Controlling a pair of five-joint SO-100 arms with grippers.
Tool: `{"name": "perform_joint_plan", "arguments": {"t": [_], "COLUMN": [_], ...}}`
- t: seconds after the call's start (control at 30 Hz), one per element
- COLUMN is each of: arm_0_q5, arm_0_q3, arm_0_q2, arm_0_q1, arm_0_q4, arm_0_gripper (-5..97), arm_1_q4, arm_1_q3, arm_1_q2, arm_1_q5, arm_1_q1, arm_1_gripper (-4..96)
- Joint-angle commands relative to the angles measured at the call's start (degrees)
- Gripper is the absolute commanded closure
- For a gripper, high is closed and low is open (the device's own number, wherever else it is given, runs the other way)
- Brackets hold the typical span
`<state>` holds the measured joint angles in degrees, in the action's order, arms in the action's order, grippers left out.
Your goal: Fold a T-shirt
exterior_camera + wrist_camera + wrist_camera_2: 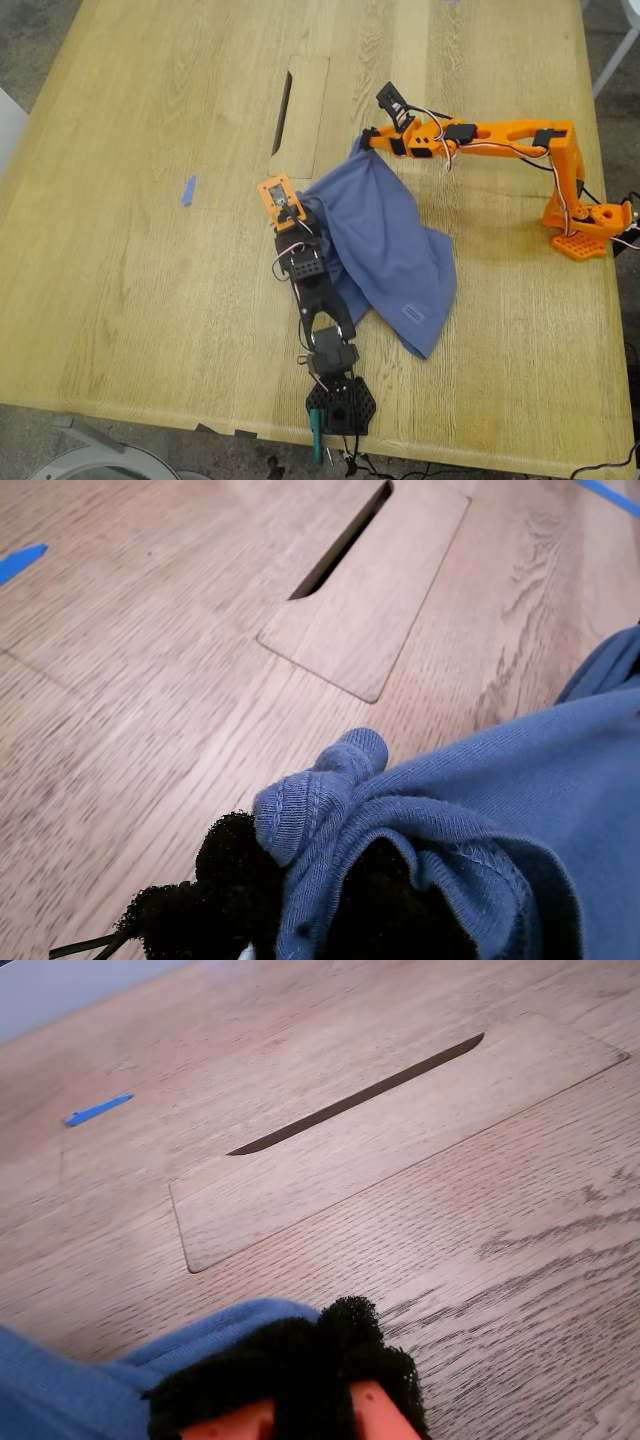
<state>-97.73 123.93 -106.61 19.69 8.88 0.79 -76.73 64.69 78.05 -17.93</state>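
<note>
The slate-blue T-shirt (385, 240) lies bunched on the wooden table between the two arms, with a small rectangular print showing. My first gripper (285, 205), on the black arm, is shut on a bunched edge at the shirt's exterior-view left. The first wrist view shows cloth (520, 820) wadded between my first gripper's (300, 880) black pads (235, 855). My second gripper (366, 140), on the orange arm, is shut on the shirt's far corner and holds it lifted. In the second wrist view my second gripper (320, 1360) shows closed pads with cloth (60, 1390) beside them.
A small blue scrap (187, 190) lies on the table to the exterior view's left. It also shows in the wrist views (20, 560) (97, 1110). A slotted cable panel (300, 100) is set into the tabletop beyond both grippers. The orange base (585, 225) stands near the right edge, the black base (340, 405) near the front.
</note>
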Motion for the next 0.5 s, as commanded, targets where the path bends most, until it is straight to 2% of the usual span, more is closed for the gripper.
{"name": "perform_joint_plan", "arguments": {"t": [0.0, 0.47], "arm_0_q5": [0.00, -0.18], "arm_0_q3": [-10.63, -22.32], "arm_0_q2": [1.67, 18.28], "arm_0_q1": [4.75, 10.28], "arm_0_q4": [-3.16, -9.58], "arm_0_gripper": [92, 92], "arm_1_q4": [1.67, 5.80], "arm_1_q3": [6.33, 16.70], "arm_1_q2": [-1.32, -13.97], "arm_1_q5": [0.44, 0.79], "arm_1_q1": [-3.08, -6.06], "arm_1_gripper": [91.4, 91.4]}}
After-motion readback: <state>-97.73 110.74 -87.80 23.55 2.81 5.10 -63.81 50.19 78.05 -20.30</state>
